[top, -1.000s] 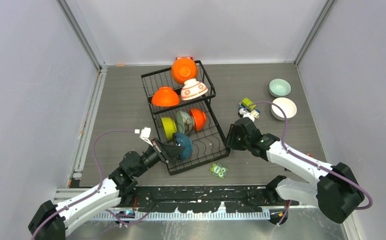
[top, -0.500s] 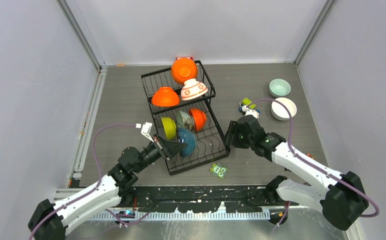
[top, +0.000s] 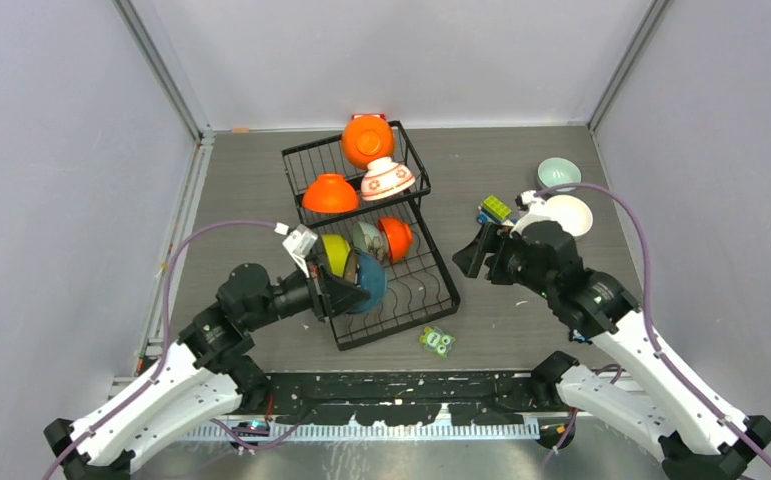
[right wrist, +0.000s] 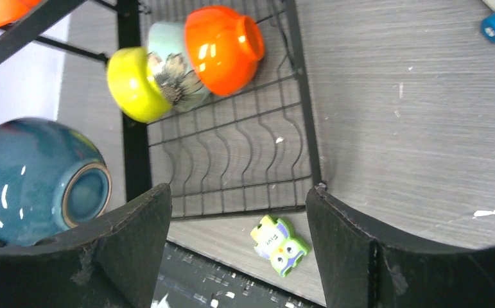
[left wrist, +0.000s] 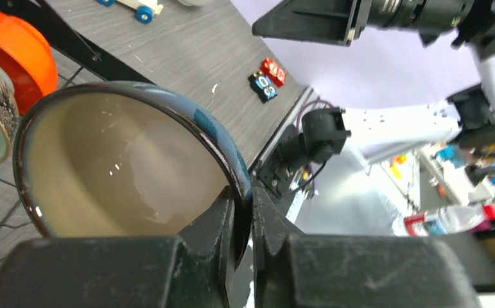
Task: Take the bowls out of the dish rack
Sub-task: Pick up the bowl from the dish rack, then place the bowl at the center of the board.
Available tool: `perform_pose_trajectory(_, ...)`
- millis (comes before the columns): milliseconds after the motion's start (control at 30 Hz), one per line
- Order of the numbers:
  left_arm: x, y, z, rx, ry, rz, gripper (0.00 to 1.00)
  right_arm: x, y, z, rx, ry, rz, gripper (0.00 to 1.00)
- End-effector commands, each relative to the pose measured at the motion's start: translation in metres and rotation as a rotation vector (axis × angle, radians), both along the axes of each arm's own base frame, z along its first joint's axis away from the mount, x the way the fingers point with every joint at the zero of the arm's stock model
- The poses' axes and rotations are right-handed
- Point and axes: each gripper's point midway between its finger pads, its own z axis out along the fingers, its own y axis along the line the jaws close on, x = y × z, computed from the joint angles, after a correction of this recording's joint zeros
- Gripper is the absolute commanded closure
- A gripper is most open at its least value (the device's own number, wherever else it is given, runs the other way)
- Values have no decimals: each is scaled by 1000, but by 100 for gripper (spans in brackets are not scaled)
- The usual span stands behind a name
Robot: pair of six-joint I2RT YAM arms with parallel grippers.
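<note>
My left gripper [left wrist: 243, 206] pinches the teal bowl's [left wrist: 129, 160] rim, 1 finger inside and 1 outside, at the left of the rack's [top: 416, 300] near section. It looks like glazed ceramic: rigid, slick, fairly heavy and chippable, I judge, so the rim hold wants gentle moves. My right gripper [right wrist: 235, 212] hangs wide apart and empty beside the rack.

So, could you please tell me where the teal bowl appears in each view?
Top external: teal bowl left of centre, over the dish rack's near-left part, in the left claw.
Left wrist: the bowl fills the left half, inside facing the camera.
Right wrist: the bowl lower left, underside showing.
Shared landmark: the orange bowl on edge in the rack's near section.
</note>
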Motion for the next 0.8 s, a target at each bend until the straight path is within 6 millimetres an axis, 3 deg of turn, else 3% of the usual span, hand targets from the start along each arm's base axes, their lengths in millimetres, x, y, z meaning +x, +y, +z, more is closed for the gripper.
perform_pose_trajectory(0, -30, 11, 36, 139, -199, -170, 100, -24, 10, 44, 73, -29, 133, 19)
perform_pose_trajectory(200, -60, 23, 39, 320, -337, -365, 100, -52, 30, 85, 142, -23, 326, 19)
perform_pose_trajectory(367, -64, 30, 43, 435, -478, -455, 100, -67, 49, 109, 181, 41, 459, 19)
perform_pose_trajectory(500, -59, 27, 33, 555, -551, -514, 100, -64, 62, 114, 169, 98, 493, 20)
perform_pose_trajectory(667, -64, 14, 12, 748, -717, -585, 100, -61, 75, 100, -12, 111, 489, 16)
perform_pose_trajectory(767, -68, 6, -2, 878, -836, -615, 100, -57, 87, 99, -33, 125, 477, 18)
